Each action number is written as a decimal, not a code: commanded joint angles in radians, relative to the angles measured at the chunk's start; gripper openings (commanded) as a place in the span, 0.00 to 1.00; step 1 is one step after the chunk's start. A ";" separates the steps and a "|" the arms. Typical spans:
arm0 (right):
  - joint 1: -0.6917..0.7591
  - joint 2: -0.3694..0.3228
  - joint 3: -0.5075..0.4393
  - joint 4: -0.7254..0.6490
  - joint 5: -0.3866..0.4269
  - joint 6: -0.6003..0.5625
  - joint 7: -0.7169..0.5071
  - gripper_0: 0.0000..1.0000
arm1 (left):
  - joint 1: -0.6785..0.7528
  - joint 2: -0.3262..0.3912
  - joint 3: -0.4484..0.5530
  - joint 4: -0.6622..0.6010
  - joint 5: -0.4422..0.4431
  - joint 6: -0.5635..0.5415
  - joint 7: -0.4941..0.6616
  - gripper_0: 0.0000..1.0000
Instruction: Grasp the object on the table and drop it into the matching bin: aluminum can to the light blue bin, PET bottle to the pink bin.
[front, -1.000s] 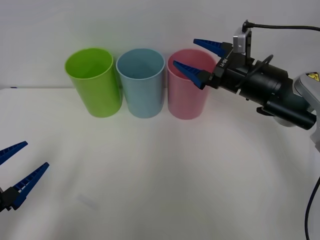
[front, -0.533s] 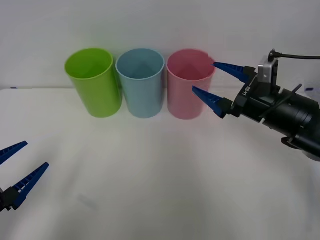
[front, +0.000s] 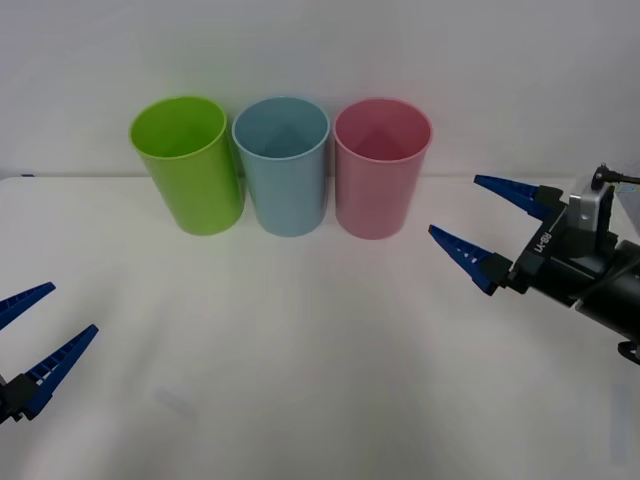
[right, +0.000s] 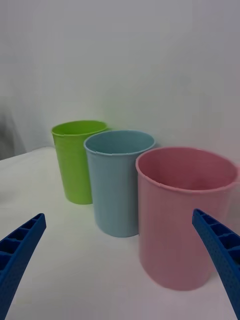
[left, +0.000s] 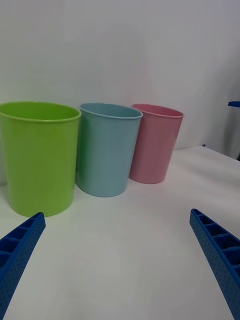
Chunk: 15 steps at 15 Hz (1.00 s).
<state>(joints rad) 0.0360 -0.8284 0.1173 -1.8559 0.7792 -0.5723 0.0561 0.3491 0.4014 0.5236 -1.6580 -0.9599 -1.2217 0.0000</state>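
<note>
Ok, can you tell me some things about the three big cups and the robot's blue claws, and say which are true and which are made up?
1. The tall round pale blue plastic bin stands between the lime green plastic bin and the pink plastic bin. True.
2. The right gripper holds a can. False: it is open and empty.
3. The left gripper is open. True.
4. The pink bin lies tipped over. False: it stands upright on the white table.
</note>
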 joint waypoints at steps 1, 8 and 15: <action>0.111 0.002 -0.067 -0.034 0.012 -0.015 0.013 1.00 | 0.000 0.000 0.000 0.000 0.000 0.000 0.000 1.00; 0.294 0.046 -0.206 -0.039 0.028 -0.087 0.056 1.00 | 0.000 0.000 0.000 0.000 0.000 0.000 0.000 1.00; 0.406 0.129 -0.306 -0.039 0.048 -0.127 0.077 1.00 | 0.000 0.000 0.000 0.000 0.000 0.000 0.000 1.00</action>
<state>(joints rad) 0.4318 -0.7083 -0.1778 -1.8948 0.8267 -0.6951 0.1312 0.3491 0.4014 0.5236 -1.6581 -0.9599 -1.2217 0.0000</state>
